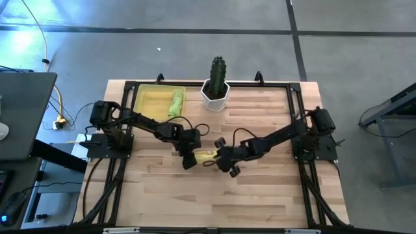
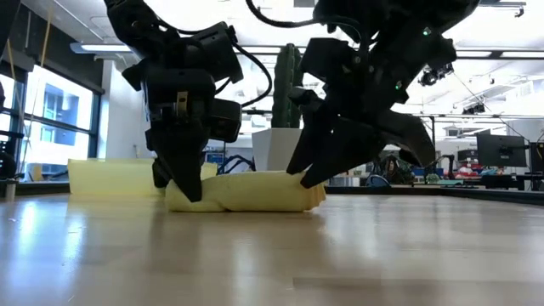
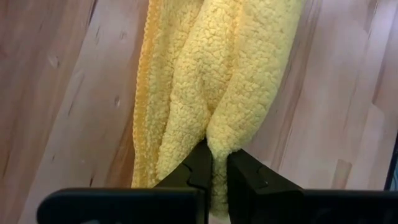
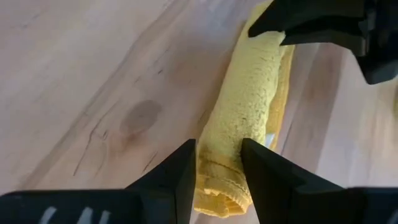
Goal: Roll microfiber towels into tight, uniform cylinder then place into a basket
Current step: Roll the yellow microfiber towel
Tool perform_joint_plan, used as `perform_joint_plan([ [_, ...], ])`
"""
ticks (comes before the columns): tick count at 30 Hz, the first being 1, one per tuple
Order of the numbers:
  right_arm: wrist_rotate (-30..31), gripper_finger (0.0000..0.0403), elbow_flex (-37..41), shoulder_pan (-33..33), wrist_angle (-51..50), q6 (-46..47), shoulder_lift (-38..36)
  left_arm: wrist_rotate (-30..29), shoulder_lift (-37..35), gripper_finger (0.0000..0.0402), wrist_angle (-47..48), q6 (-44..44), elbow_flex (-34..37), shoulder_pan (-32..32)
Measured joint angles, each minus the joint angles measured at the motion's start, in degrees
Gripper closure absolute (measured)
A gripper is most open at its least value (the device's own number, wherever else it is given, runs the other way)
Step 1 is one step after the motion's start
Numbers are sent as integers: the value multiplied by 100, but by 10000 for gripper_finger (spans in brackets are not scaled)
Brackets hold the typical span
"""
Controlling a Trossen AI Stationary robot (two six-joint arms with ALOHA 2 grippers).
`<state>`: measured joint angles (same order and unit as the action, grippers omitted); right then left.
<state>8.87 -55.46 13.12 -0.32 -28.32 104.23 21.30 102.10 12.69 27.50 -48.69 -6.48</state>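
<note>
Bare wooden worktop [image 2: 255, 255] fills the foreground of the low view; beyond it the pale yellow microfiber towel [image 2: 246, 193] lies as a loose roll, pinned at both ends. The left claw [image 3: 216, 163] has its fingers nearly together on a fold at one end of the roll, and the right claw [image 4: 217, 163] straddles the other end, narrowly parted with the cloth between its fingers. Holding both ends at once probably keeps the cylinder from unwinding on the worktop. Well behind the left claw sits the translucent yellow basket [image 1: 144, 103], with the lime green towel [image 1: 176, 102] already rolled inside it. A white pot with a cactus [image 1: 216, 84] stands just beside the basket. The left claw opens next.
</note>
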Motion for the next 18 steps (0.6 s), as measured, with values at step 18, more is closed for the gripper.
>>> perform_joint_plan([
  [18, -733, 197, -7, -597, 150, 135, 426, 41, 0, 385, -53, -19, 2, 2],
])
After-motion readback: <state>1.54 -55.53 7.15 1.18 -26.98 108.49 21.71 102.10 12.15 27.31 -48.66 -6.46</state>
